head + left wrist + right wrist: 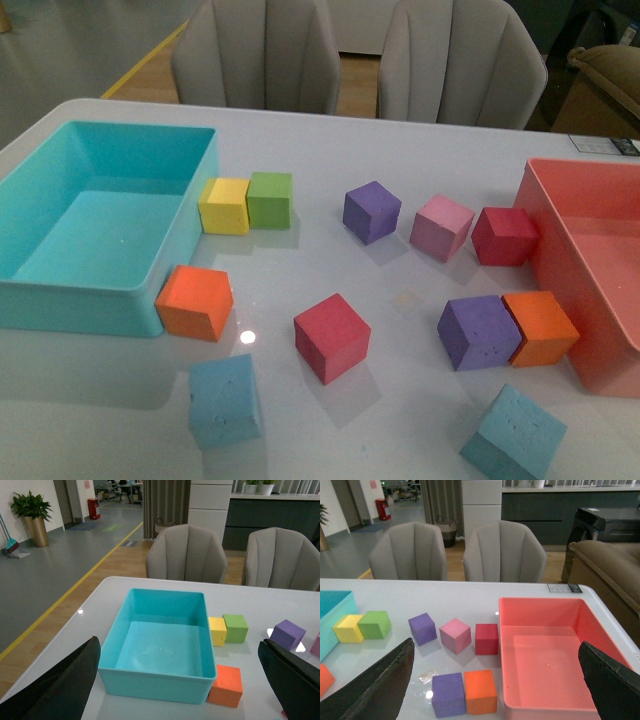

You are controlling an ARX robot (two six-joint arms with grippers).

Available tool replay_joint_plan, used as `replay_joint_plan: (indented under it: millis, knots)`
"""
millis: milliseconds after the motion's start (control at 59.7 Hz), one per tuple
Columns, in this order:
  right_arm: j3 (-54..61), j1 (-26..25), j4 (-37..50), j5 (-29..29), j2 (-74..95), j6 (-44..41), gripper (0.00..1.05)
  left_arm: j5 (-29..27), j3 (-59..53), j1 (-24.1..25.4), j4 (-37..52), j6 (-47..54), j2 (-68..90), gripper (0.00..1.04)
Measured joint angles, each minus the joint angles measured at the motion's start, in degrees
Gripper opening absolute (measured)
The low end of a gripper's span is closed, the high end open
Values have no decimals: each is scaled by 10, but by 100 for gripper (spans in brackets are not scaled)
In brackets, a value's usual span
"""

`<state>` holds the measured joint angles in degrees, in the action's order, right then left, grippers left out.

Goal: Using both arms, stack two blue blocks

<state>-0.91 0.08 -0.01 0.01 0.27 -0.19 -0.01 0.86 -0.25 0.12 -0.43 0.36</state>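
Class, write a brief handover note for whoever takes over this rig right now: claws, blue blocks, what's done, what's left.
Left claw: open, empty.
Right claw: open, empty.
Left blue block and right blue block lie apart near the table front edge, neither one held.
Done: nothing stacked.
Left: grasp one block, set it on the other.

No writing can be read anywhere. A small black-and-white printed strip (564, 587) lies at the far edge of the glossy white table (445, 592), just beside the coral plastic bin (540, 600); its print is too small to make out. A pink paper notice (87, 484) on the distant wall is equally illegible.
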Motion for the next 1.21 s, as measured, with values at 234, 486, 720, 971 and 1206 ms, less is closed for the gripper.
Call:
replay_joint_plan:
  millis: [234,486,720,971,1206]
  knots:
    - [0,0,0,0,0,0,96,0,0,0,0,0,0,96]
    - [0,0,0,0,0,0,96,0,0,0,0,0,0,96]
    - [0,0,0,0,0,0,96,0,0,0,0,0,0,96]
    - [-57,47,70,-31,465,-170,96,0,0,0,0,0,0,96]
    - [-148,110,196,4,826,-236,96,0,0,0,0,0,0,96]
